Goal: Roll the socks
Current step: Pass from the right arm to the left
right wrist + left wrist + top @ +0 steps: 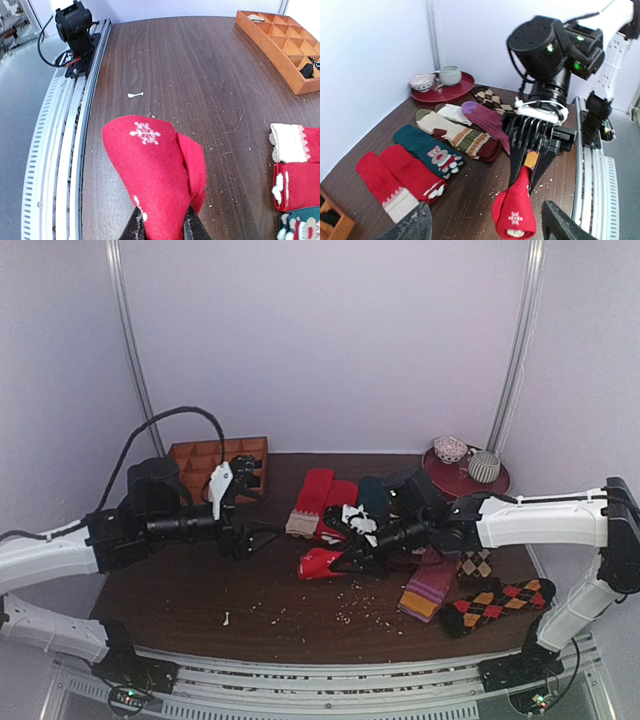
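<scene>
Near the middle of the tabletop [200, 600], top external view: the socks [316, 563], a red folded pair, pinched at one end by the right gripper [347, 557]. Left gripper [262, 538] just to the left of the pair, apart from it, jaws spread and empty. Wooden tray [205, 462] with compartments at the far left corner. Dark red plate [470, 483] with two cups at the far right corner. Loose red, teal and cream socks along the far side. Purple sock [428, 590] with orange end and argyle sock [497, 605] toward the near right edge. Pale crumbs scattered over the near part. Left wrist view: own fingers [410, 227] wide apart at the lower border, nothing between; the right gripper ahead, clamped on the socks, white snowflake facing out, lower end down by the wood, contact unclear. Right wrist view: both dark fingers [136, 227] pressed against the red fabric from either side; wooden tray at the upper right.
</scene>
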